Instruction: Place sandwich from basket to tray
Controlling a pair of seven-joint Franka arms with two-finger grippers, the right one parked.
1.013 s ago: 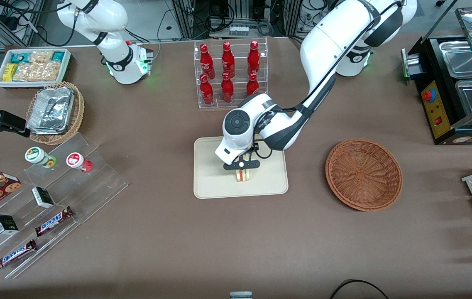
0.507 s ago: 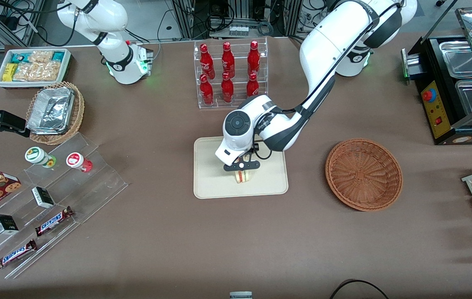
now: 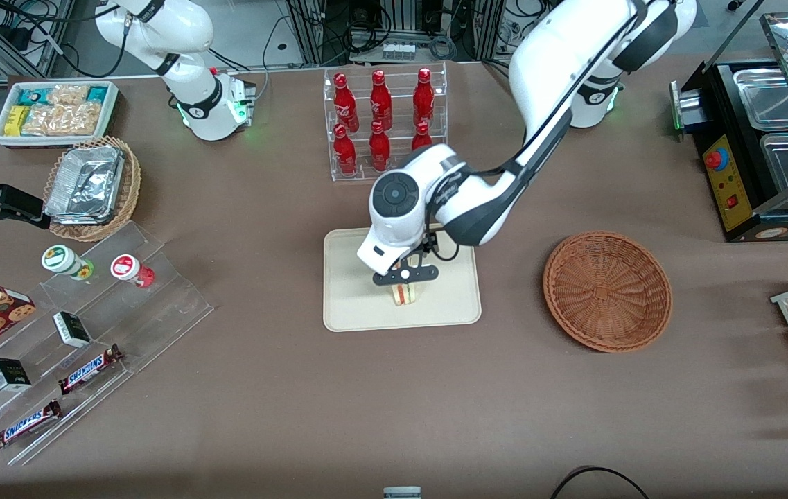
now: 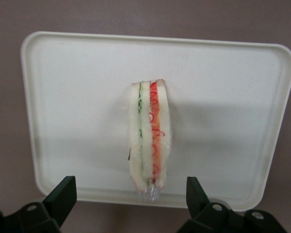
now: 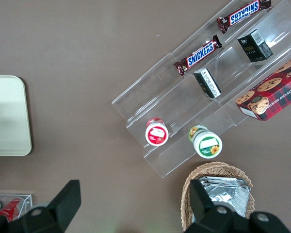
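Observation:
The sandwich (image 3: 405, 294) stands on its edge on the cream tray (image 3: 352, 305), near the tray's middle. In the left wrist view the sandwich (image 4: 149, 141) shows white bread with green and red filling on the tray (image 4: 77, 97). My left gripper (image 3: 404, 276) hovers just above the sandwich, open and empty. In the wrist view the gripper (image 4: 128, 196) has its black fingertips (image 4: 63, 191) wide apart, clear of the sandwich. The reddish-brown basket (image 3: 607, 290) lies empty on the table, beside the tray toward the working arm's end.
A clear rack of red bottles (image 3: 383, 121) stands farther from the front camera than the tray. A tan wicker basket with foil containers (image 3: 92, 186), a white snack bin (image 3: 54, 111) and an acrylic snack display (image 3: 82, 333) lie toward the parked arm's end. A black food warmer (image 3: 768, 132) stands toward the working arm's end.
My left gripper has risen slightly above the sandwich and the arm's wrist has lifted. The sandwich stays in place on the tray.

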